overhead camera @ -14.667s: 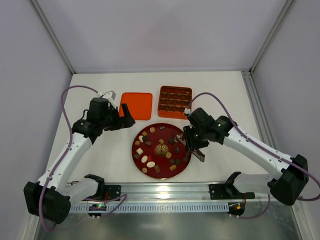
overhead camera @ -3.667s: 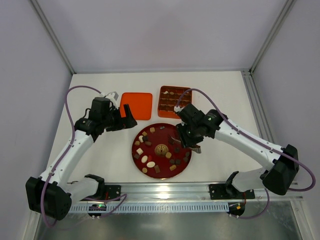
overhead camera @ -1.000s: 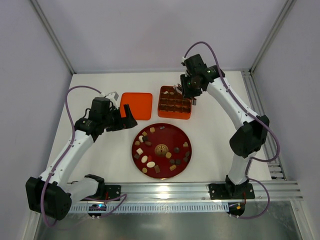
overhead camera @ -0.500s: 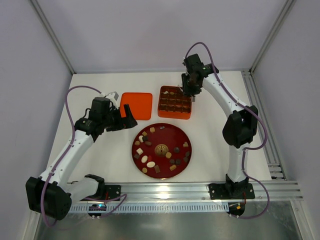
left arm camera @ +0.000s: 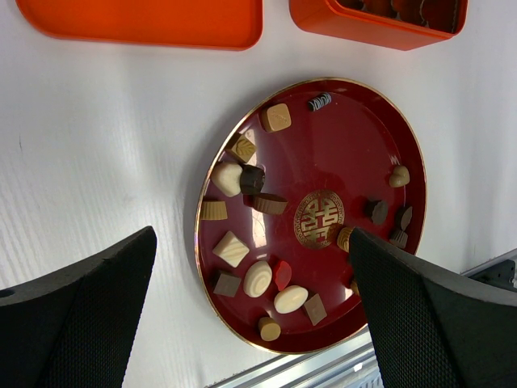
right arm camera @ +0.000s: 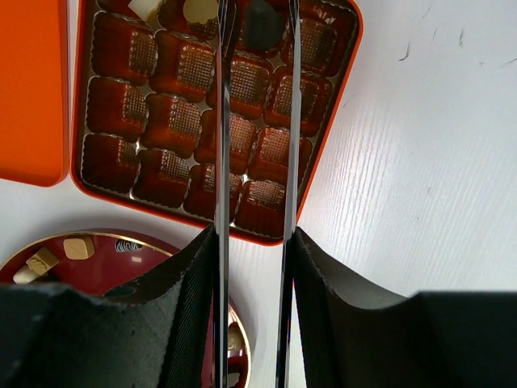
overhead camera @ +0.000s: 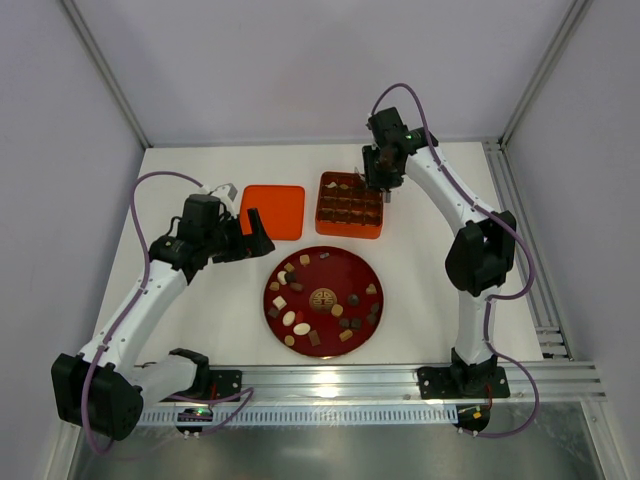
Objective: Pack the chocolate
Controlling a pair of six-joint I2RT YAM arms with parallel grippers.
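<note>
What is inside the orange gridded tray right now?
The gridded tray holds chocolate in its far row only: a cream piece, another beside it, and a dark one between the fingers of the right gripper. Other visible cells are empty; fingers hide strips.

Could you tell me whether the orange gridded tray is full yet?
Mostly empty: tray holds few chocolates, far row only; other cells bare.

You have bare table (overhead camera: 430,270) between the red plate (overhead camera: 340,278) and the right arm (overhead camera: 450,205). That arm leans over the right side and blocks it. The right gripper (overhead camera: 378,185) hangs over the far right corner of the orange tray (overhead camera: 350,233). The flat orange lid (overhead camera: 273,211) lies just beside the tray, with only a thin gap between. The left gripper (overhead camera: 256,231) hangs wide open by the lid's near edge. Walls (overhead camera: 300,80) close in the back and both sides.
</note>
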